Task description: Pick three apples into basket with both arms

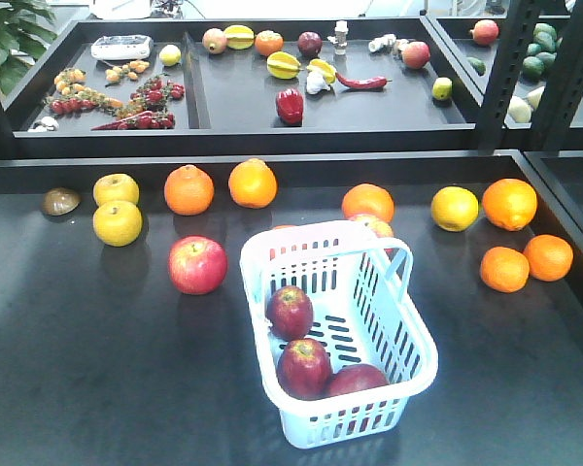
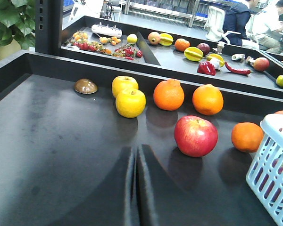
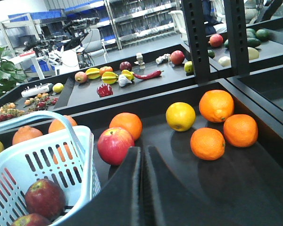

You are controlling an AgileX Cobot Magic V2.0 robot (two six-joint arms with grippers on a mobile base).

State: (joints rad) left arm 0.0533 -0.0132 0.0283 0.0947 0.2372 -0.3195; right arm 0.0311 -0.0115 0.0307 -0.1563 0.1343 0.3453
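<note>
- Left gripper (image 2: pixel 136 188): your black fingers are pressed together with only a slit between them, holding nothing, low over the dark worktop (image 2: pixel 47 155).
- Right gripper (image 3: pixel 142 188): likewise closed and empty, drawn back well clear of the basket.
- Pale blue-white slotted plastic basket (image 1: pixel 408 330): near the worktop's front edge, centre-right.
- Three dark red round apples (image 1: pixel 291 312): all lie inside the basket; the picking looks complete.
- Brighter red apple (image 1: pixel 197 264): on the worktop just left of the basket; leave it.
- Advice: keep both arms clear of the basket's swing handle (image 1: pixel 394 254).
</note>
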